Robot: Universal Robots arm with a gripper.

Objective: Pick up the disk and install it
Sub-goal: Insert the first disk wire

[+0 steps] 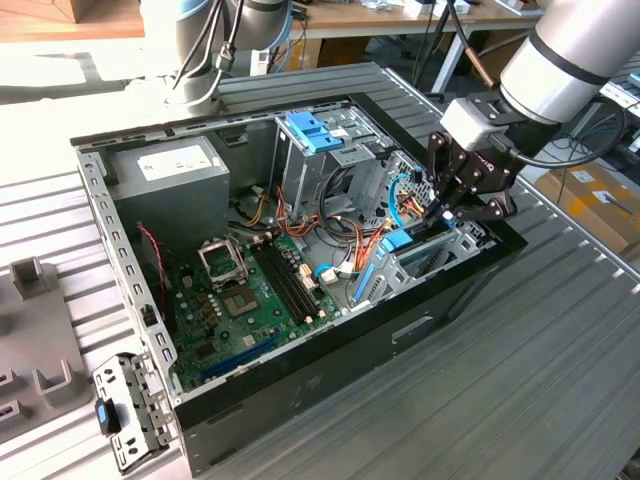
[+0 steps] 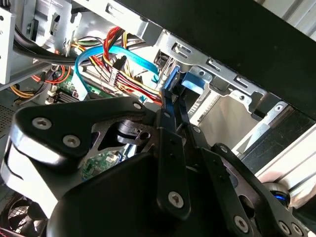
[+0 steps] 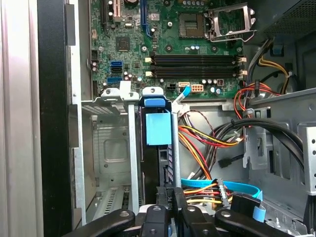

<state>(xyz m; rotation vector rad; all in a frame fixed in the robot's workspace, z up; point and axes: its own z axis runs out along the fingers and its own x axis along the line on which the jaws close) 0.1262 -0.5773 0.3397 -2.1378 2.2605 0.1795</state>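
Reaching into the open computer case (image 1: 300, 330), the gripper (image 1: 452, 205) sits low at the case's edge on the exterior view's right, over the drive bay (image 1: 430, 255) by the front wall. The disk (image 3: 158, 143) stands on edge in that bay, its blue plastic rail (image 3: 158, 127) and blue tab uppermost in the first wrist view, with grey metal bay walls on either side. The fingers (image 2: 170, 111) look closed together on the disk's blue rail end in the second wrist view, pinching its thin edge.

Judging by this, the pick-up is done and the install step is in hand: the disk is already part-way or fully down in its slot. Whether it is seated to the bottom I cannot tell. Finishing would call for a straight push along the bay's guides, keeping clear of the red, yellow and light-blue cables (image 2: 113, 64) bunched just beside the bay.

A white sticker shows on the grey power supply (image 1: 170, 170) at the case's far corner; its print is too small to read, and no other writing is legible.
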